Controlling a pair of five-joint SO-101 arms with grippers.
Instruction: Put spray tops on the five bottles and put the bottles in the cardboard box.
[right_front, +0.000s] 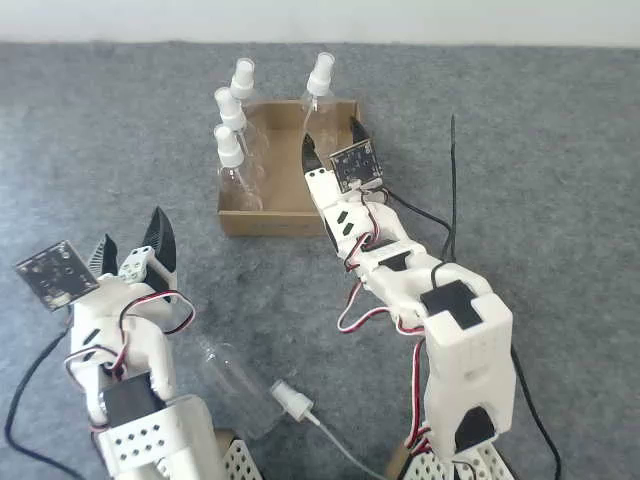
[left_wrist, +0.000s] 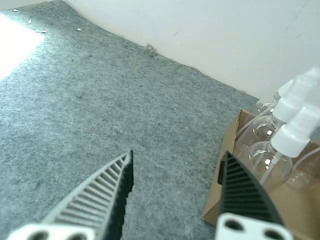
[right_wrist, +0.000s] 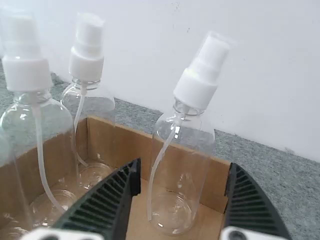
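The cardboard box (right_front: 270, 222) stands at the back of the grey mat. Three capped clear bottles (right_front: 232, 150) stand along one side of it, and a fourth capped bottle (right_front: 318, 85) stands in its far corner. My right gripper (right_front: 332, 135) hovers open over the box, just short of that fourth bottle (right_wrist: 187, 150), which stands upright beyond my right gripper (right_wrist: 184, 167). A fifth bottle (right_front: 235, 385) lies on its side near the front, with a loose spray top (right_front: 293, 400) beside it. My left gripper (right_front: 135, 232) stands open and empty above the mat, left of the box (left_wrist: 222, 200).
The grey mat (right_front: 520, 120) covers the table, with a white wall behind it. A thin black rod (right_front: 452, 180) and cables run beside the right arm. The spray top's thin tube (right_front: 345, 455) trails toward the front edge.
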